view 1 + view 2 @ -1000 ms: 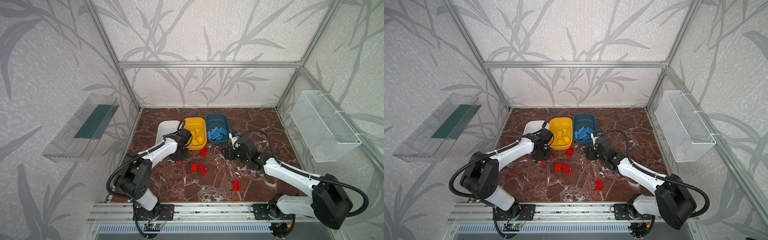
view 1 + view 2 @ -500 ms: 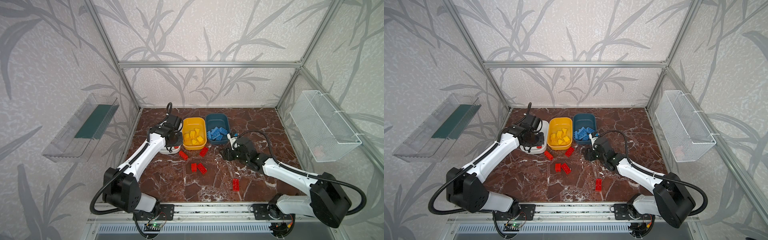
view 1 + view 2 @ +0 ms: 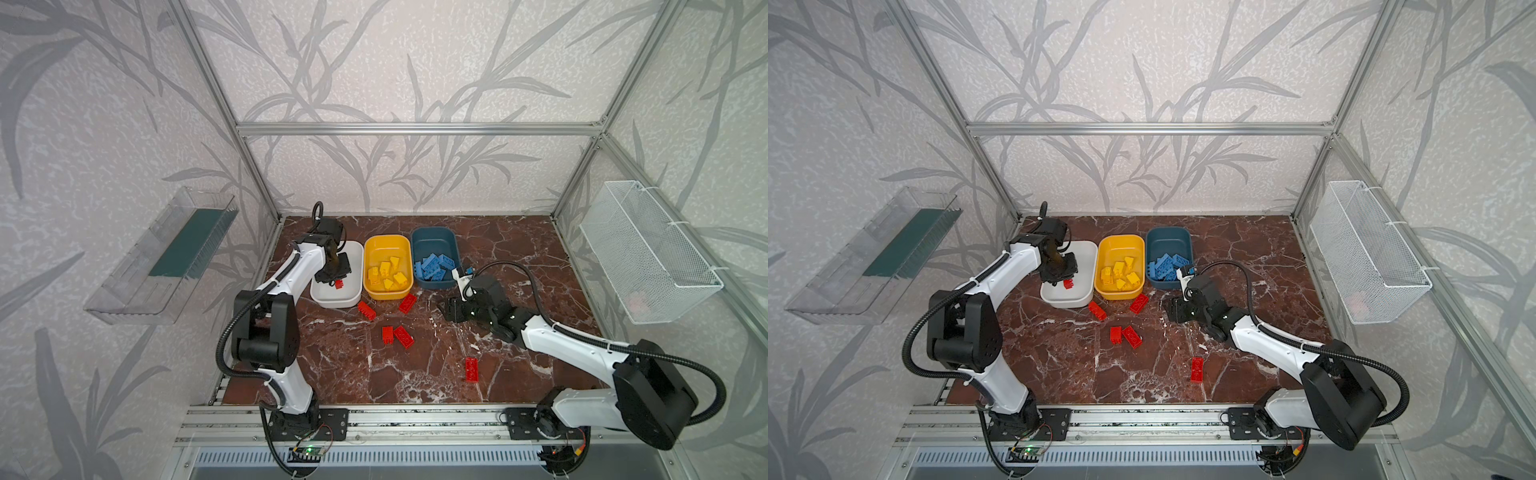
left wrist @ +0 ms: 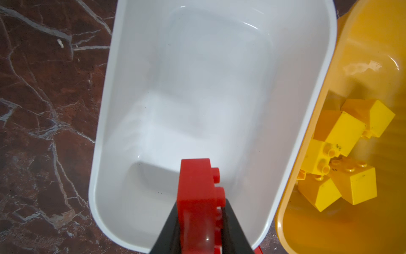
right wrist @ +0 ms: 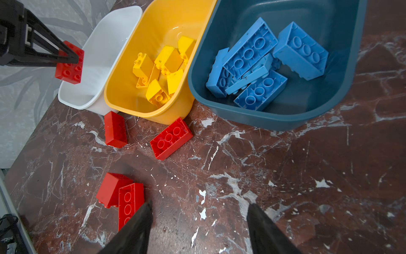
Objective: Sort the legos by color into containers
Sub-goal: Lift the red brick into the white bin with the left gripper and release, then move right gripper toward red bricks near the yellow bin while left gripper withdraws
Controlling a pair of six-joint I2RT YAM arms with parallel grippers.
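Note:
My left gripper [image 4: 201, 205] is shut on a red lego [image 4: 197, 193] and holds it above the near end of the white container [image 4: 103, 123]. Both top views show that lego [image 3: 339, 284] [image 3: 1068, 284] over the white container [image 3: 353, 253]. The yellow container [image 3: 386, 245] holds yellow legos [image 3: 386, 272]. Light blue legos [image 3: 434, 266] lie in the dark teal container [image 3: 432, 237]. Several red legos [image 3: 404, 336] are scattered on the marble floor. My right gripper [image 5: 198, 211] is open with nothing in it, low over the floor in front of the teal container, seen as the right gripper [image 3: 446, 309] in a top view.
A white wire basket [image 3: 648, 257] hangs on the right wall and a clear tray [image 3: 162, 257] on the left wall. One red lego [image 3: 471, 369] lies apart near the front, beside my right arm. An aluminium rail [image 3: 415, 415] runs along the front edge.
My left gripper rose from the floor in front of the containers with the red lego and swung back-left over the white container. The right arm has barely moved.

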